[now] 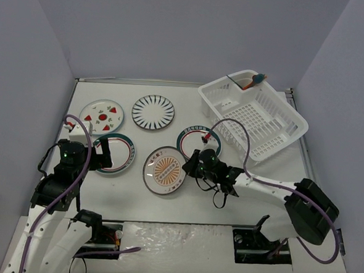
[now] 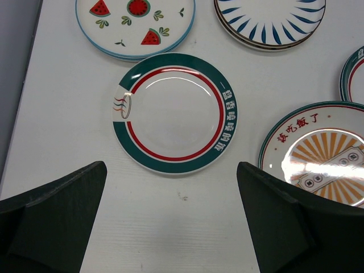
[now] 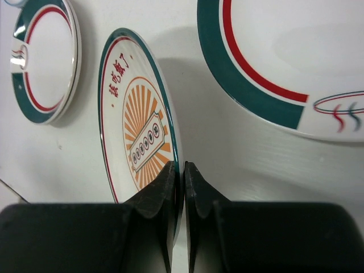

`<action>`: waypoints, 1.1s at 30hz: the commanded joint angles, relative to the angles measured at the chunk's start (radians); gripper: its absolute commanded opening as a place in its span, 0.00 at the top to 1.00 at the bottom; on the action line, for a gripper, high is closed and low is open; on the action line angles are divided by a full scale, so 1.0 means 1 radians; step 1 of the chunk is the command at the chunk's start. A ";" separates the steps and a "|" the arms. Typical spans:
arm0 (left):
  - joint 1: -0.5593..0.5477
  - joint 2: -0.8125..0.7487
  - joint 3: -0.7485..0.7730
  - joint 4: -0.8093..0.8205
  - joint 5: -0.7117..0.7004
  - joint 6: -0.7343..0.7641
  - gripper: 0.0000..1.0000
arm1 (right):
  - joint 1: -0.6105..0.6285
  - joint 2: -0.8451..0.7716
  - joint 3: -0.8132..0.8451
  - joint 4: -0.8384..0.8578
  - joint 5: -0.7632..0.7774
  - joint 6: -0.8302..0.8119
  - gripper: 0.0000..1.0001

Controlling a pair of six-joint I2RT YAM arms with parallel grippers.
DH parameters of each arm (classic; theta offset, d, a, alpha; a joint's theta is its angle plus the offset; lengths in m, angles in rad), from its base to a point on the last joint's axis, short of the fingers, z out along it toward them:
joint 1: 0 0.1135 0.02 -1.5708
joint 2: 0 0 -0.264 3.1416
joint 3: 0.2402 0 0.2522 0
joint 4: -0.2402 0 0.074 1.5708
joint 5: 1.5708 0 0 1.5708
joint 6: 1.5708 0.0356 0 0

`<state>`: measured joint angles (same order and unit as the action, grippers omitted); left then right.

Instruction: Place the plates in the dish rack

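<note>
Over the table, in the top view, the right gripper point(image 1: 190, 166) sits at the right edge of the orange sunburst plate point(image 1: 164, 170), whose face spreads away to the gripper's left. The dish rack point(image 1: 266, 126) lies farther back and to the right, on this arm's own side, so the right arm is the nearer one for the carry. The left gripper point(image 1: 105, 153) hovers over a green-rimmed plate point(image 1: 124, 153) at the left, well apart from the rack. From the left wrist, the left gripper point(image 2: 170, 168) stands wide open with nothing between its jaws. The green-rimmed plate point(image 2: 173, 111) lies flat just beyond them, and the sunburst plate point(image 2: 324, 153) is off to the right. From the right wrist, the right gripper point(image 3: 183, 170) is pinched shut on the sunburst plate point(image 3: 139, 125), one of its fingers point(image 3: 159, 193) on each side of the thin rim. The plate looks tipped up on edge, though this close view may mislead. A second green-rimmed plate point(image 3: 273, 57) lies just beside it.
</note>
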<state>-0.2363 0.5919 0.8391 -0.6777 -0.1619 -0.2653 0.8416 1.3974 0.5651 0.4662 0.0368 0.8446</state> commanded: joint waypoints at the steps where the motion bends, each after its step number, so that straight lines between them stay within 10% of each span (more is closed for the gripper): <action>1: 0.000 0.011 0.027 0.059 -0.008 0.005 0.03 | 0.003 -0.190 0.196 -0.269 0.118 -0.223 1.00; 14: 0.000 0.002 0.028 0.061 -0.001 0.005 0.03 | -0.156 -0.423 0.556 -0.594 0.417 -0.792 1.00; 33: -0.003 -0.005 0.025 0.064 0.011 0.005 0.03 | -0.850 -0.170 0.831 -0.511 -0.023 -1.488 1.00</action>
<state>-0.2363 0.5821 0.8391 -0.6746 -0.1540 -0.2652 0.0483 1.1676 1.3188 -0.1825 0.1246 -0.3905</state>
